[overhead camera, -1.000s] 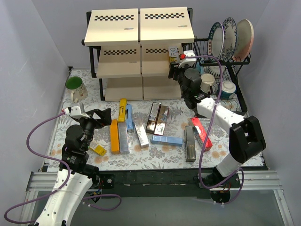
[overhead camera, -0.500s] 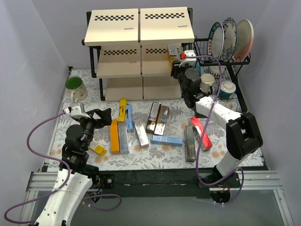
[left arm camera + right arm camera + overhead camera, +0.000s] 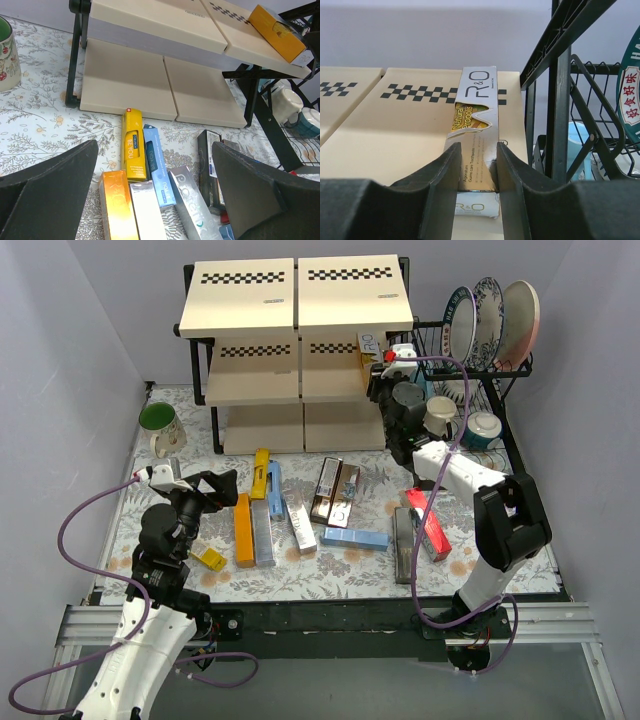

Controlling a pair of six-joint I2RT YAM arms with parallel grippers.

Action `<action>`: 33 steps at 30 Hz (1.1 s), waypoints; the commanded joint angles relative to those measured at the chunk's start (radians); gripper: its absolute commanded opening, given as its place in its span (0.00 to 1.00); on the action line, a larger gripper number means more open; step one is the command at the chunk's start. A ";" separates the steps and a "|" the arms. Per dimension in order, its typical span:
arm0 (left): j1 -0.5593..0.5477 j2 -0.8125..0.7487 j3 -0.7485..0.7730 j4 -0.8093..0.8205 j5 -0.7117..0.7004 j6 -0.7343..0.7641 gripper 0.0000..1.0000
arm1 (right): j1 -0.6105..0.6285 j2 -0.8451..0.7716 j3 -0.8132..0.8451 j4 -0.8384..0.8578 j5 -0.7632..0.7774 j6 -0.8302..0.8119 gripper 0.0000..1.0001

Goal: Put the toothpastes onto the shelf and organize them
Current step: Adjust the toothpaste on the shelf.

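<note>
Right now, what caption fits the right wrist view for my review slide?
Right gripper shut on a silver R&O toothpaste carton resting on the shelf's cream checkered board, dish rack alongside.

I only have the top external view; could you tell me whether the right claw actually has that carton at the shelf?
Observer: Yes, the right claw is shut on the R&O carton, one finger on each long side.
Operator: Where is it pointing?
Observer: Lengthwise along the shelf board, toward its checkered strip.
Operator: And the left claw?
Observer: The left claw is open and empty; a yellow BE YOU carton lies ahead of it.
</note>
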 commanded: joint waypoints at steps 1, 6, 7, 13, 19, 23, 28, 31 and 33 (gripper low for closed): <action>-0.002 0.006 0.009 -0.009 0.001 0.011 0.98 | -0.003 0.020 0.043 -0.008 0.012 0.004 0.42; -0.002 0.004 0.007 -0.010 0.001 0.009 0.98 | -0.005 -0.013 0.036 -0.040 -0.030 0.010 0.50; -0.002 0.004 0.007 -0.009 0.001 0.009 0.98 | -0.003 -0.029 0.030 -0.045 -0.034 0.010 0.52; 0.000 0.001 0.009 -0.009 0.001 0.009 0.98 | -0.005 -0.085 0.014 -0.054 -0.054 0.029 0.64; 0.000 0.000 0.009 -0.010 0.001 0.009 0.98 | -0.005 -0.085 0.023 -0.071 -0.093 0.021 0.75; -0.002 -0.002 0.009 -0.010 0.000 0.009 0.98 | -0.003 -0.072 0.022 -0.074 -0.106 0.021 0.79; -0.002 -0.002 0.007 -0.010 -0.002 0.011 0.98 | -0.003 -0.036 0.039 -0.079 -0.107 0.021 0.78; -0.002 -0.005 0.009 -0.013 -0.002 0.011 0.98 | -0.003 -0.014 0.045 -0.065 -0.096 0.020 0.70; 0.000 -0.003 0.007 -0.016 -0.004 0.009 0.98 | -0.003 0.004 0.051 -0.062 -0.093 0.020 0.67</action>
